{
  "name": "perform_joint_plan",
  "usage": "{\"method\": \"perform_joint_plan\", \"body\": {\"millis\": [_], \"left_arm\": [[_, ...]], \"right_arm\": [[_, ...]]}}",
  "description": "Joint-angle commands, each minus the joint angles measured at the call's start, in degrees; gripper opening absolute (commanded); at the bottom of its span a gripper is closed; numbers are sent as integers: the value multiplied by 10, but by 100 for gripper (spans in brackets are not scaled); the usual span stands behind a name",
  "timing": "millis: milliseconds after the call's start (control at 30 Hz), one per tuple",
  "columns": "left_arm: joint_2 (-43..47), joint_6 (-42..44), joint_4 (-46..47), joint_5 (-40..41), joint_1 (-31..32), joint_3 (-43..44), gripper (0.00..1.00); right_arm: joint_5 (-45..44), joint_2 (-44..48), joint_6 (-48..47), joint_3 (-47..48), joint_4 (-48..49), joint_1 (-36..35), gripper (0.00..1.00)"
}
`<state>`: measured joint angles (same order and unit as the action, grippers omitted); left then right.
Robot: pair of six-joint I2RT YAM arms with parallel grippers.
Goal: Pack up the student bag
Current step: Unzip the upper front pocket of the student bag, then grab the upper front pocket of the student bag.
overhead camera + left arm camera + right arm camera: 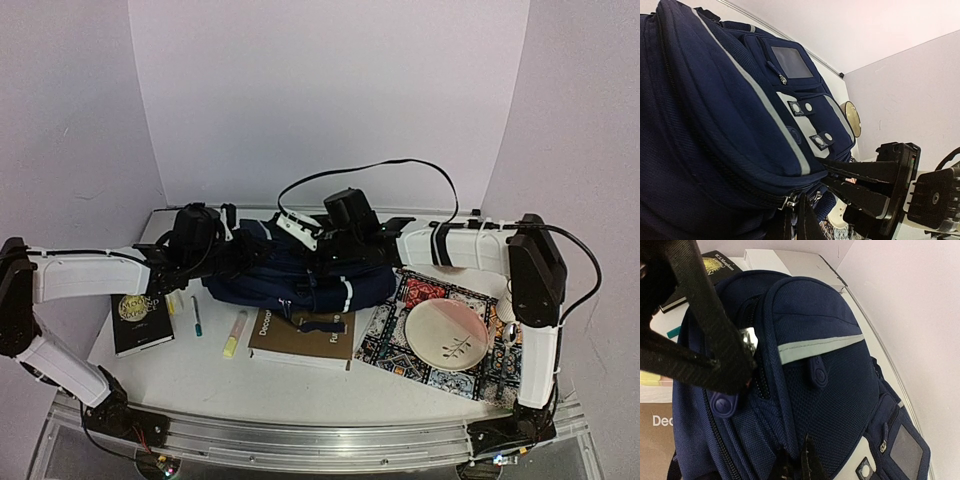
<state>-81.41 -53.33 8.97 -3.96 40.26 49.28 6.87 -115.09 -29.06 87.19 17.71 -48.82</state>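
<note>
Left tool (pixel 796 222): clenching shut on the zip track at the top end of the student bag (pixel 300 280), tips touching a silver zip pull (pixel 747 337); whether it is actually pinching the pull is not showing. Right tool (pixel 805 460): clenching on the bag's navy fabric just beside that track. Bag: lying on the surface (pixel 200 370) between both arms, long axis running left to right, top end facing the left arm. Judgement: the left arm is sitting nearer the pull and looks better placed for drawing the zip, with the right bracing
</note>
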Motion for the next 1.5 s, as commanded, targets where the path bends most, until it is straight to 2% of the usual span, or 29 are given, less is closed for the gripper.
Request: {"method": "perform_joint_plan", "body": {"millis": [0,167,333,533,633,733,900,1200,1467], "left_arm": [[55,13,-28,41,-73,-19,0],[82,39,-57,42,-119,-21,0],[81,99,-118,56,-156,-2,1],[74,159,-126,-14,-156,10,29],[86,179,-131,-23,-151,14,42],[101,196,-147,7,-124,20,50],[104,224,-179,166,-22,42,58],[51,212,-182,279,68,83,61],[-26,196,-183,322,112,138,60]], "right_arm": [[-47,44,-30,-11,5,36,0],[-38,43,-50,-10,6,38,0],[-9,43,-56,-10,6,37,0],[31,36,-46,1,5,35,0],[34,30,-44,13,2,33,0],[32,24,-42,23,0,32,0],[23,14,-36,39,-6,29,0],[8,4,-20,59,-21,24,0],[5,-1,-13,66,-27,17,0]]}}
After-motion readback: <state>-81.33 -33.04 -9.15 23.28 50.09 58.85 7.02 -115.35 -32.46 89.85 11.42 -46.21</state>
